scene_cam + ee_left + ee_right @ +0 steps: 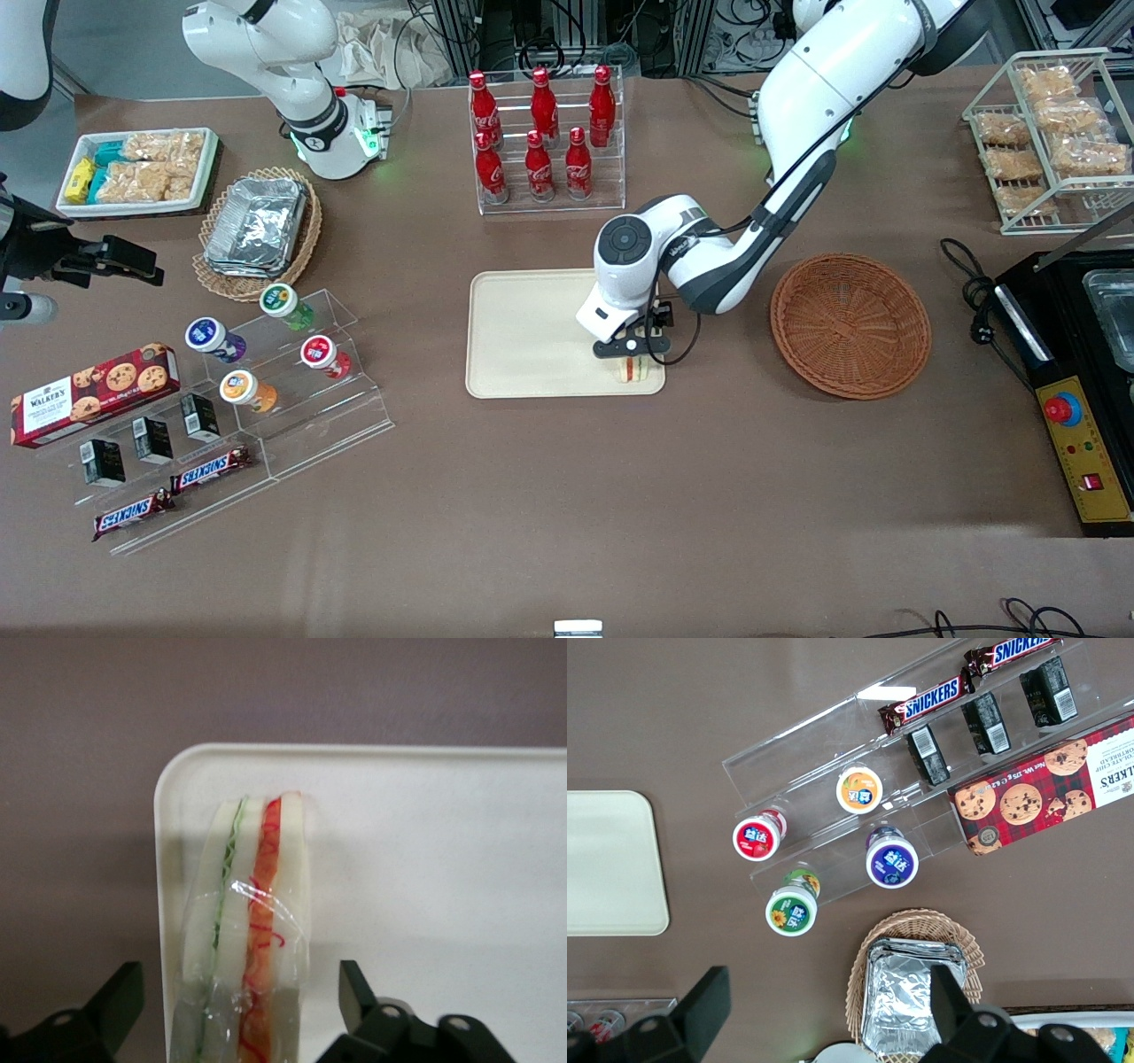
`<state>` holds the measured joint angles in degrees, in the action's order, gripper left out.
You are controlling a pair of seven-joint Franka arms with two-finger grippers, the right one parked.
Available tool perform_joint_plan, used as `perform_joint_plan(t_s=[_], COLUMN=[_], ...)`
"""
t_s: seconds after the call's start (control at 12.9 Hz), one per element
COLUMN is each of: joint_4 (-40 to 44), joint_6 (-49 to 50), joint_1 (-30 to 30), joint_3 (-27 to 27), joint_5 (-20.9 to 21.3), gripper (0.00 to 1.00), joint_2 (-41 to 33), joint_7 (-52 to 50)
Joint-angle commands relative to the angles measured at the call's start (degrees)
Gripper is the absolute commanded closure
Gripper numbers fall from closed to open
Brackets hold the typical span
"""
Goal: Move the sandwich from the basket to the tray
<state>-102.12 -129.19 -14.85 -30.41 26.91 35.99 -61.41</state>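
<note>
Wrapped sandwich (pixel 248 930), white bread with green and red layers, stands on edge in a corner of the cream tray (pixel 523 346). Round brown wicker basket (pixel 850 324) sits beside the tray, apart from it. Gripper (pixel 631 347) hangs over the sandwich, fingers spread clear of it.

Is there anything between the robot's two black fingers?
Yes. In the left wrist view the wrapped sandwich stands on the tray between the open gripper's fingers, with a gap on each side. The basket is empty.
</note>
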Motion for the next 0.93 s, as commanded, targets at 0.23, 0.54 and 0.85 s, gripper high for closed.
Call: perform_joint_plan(t_s=[0.23,0.54,0.85], joint_4=[5.5,7.6,4.0], joint_6=[10.5,18.3,27.9], joint_1=[1.8,3.0,2.9], joint_3=[0.3,5.4,16.8], joint_5=[-5.1,-13.2,-24.3], gripper=[0.0,0.0,0.0], joint_2=[-12.5,-22.9,-35.6], joint_7=[-2.0,2.4,24.7])
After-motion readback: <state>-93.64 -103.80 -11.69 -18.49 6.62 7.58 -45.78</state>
